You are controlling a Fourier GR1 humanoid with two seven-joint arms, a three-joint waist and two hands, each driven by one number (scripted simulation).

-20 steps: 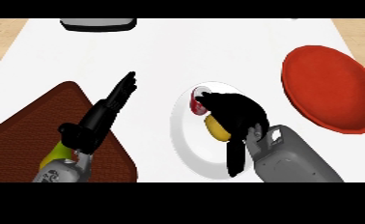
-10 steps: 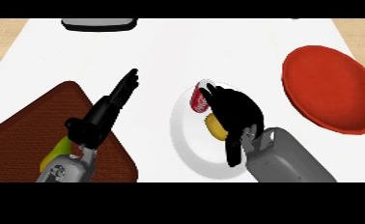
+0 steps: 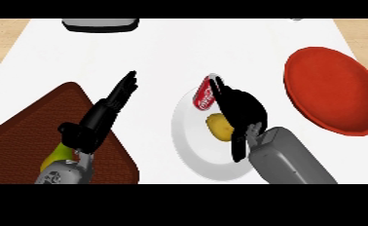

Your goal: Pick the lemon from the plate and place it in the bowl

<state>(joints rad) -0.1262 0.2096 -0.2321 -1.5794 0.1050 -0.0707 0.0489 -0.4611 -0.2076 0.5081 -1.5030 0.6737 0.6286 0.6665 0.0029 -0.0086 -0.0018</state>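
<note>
A yellow lemon (image 3: 218,125) lies on the white plate (image 3: 188,144) near the middle of the counter. A red can (image 3: 206,97) is held over the plate's far edge. My right hand (image 3: 243,111) hangs over the plate, against the lemon's right side and partly covering it. Its fingers hold the can and its thumb points back toward me; they are not closed round the lemon. The red bowl (image 3: 325,89) sits at the right. My left hand (image 3: 109,107) is open with straight fingers, over the left part of the counter.
A brown mat (image 3: 36,130) covers the near left corner, with a yellow-green object (image 3: 53,157) on it, mostly hidden by my left forearm. A grey object (image 3: 101,24) stands at the far edge.
My right hand's fingers have moved farther across the plate with the can, and more of the lemon shows. The left hand has barely moved.
</note>
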